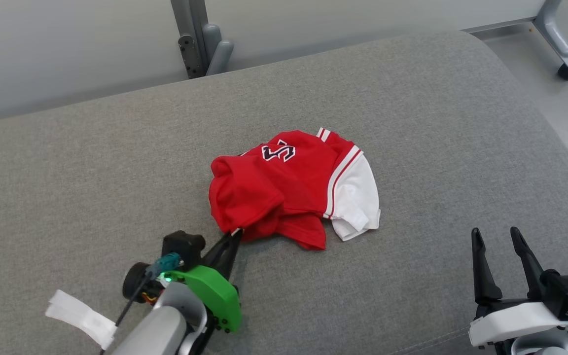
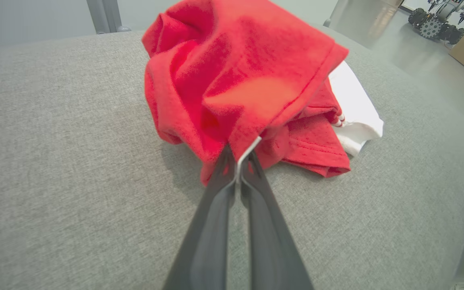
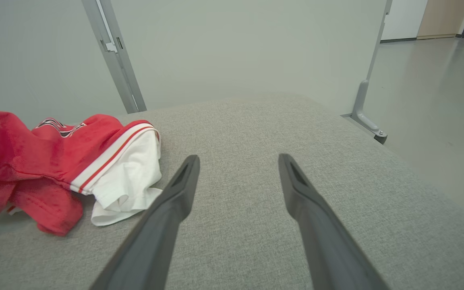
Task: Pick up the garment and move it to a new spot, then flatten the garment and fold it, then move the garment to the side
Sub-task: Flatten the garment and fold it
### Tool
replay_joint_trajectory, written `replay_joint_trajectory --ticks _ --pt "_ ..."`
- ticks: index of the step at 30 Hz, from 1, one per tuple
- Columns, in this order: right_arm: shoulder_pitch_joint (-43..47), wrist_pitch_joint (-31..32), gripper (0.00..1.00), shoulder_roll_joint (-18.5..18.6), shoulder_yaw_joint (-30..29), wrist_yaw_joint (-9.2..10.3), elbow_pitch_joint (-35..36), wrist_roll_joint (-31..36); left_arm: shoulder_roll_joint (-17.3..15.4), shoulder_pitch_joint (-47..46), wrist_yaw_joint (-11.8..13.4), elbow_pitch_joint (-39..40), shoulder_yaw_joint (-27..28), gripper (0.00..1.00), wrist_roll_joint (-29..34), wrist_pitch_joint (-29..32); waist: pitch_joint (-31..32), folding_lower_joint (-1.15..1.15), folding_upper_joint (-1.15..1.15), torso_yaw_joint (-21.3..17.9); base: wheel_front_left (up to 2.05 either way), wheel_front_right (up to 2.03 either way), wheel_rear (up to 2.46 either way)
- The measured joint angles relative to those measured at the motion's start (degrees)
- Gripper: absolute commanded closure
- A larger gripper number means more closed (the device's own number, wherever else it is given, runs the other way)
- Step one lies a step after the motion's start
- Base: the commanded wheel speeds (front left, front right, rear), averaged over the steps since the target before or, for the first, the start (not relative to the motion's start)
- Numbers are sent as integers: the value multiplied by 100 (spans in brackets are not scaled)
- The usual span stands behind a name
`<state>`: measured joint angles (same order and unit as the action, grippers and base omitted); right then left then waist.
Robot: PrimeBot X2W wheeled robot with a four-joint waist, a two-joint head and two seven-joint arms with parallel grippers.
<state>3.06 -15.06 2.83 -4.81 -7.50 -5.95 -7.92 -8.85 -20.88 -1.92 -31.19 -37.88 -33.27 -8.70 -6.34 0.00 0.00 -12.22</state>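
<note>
Head view first: the crumpled red-and-white jersey-knit garment (image 1: 284, 192) sits in a heap on the wide grey fabric cushion (image 1: 387, 88). It starts right at the tip of the left pincer (image 1: 234, 235) and spreads away beyond it and towards the other arm. That pincer's two dark fingers are pressed together on the near red hem, so it's got a bite of cloth. The right pincer (image 1: 503, 241) sits well off to the side of the heap, fingers spread and nothing between them. The garment's white sleeve (image 1: 358, 197) is the part nearest to it.

Left wrist view: the garment (image 2: 236, 72) is bunched up just past the fingertips, looking a bit puffed. A thin white edge of cloth is pinched right between the closed tips. It looks like a small pinch, at the very ends of the fingers.

Right wrist view: the fingers stand wide apart over bare cushion. The garment (image 3: 54, 165) lies off to their left, white sleeve closest, not touching.

My take: this is the pick-up step, barely begun. I'd lift slow and straight so that skinny pinch doesn't slip, and let the heap unroll under its own weight before carrying it. If the bite looks shaky, I'd bring the free right pincer in on the white sleeve side, which would help with flattening later too.
</note>
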Motion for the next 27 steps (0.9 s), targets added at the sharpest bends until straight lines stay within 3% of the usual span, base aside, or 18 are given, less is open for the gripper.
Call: replay_joint_trajectory --ticks 10,17,22,27 --pt "54 0 0 0 -46 0 -24 -91 -2059 268 420 2753 396 100 -71 1945 -8 0 0 237 0 0 0" --pt "36 0 0 -2 -47 0 -22 -118 -3352 236 862 4099 453 100 820 3019 -49 0 0 376 0 0 0" --pt "31 0 0 -2 -14 0 -43 -170 -3475 648 1198 4169 265 100 1054 3260 -62 0 0 376 0 0 0" --pt "44 0 0 -2 -26 0 -47 -182 -3041 1527 1414 3853 -110 100 859 2975 -80 0 0 372 0 0 0"
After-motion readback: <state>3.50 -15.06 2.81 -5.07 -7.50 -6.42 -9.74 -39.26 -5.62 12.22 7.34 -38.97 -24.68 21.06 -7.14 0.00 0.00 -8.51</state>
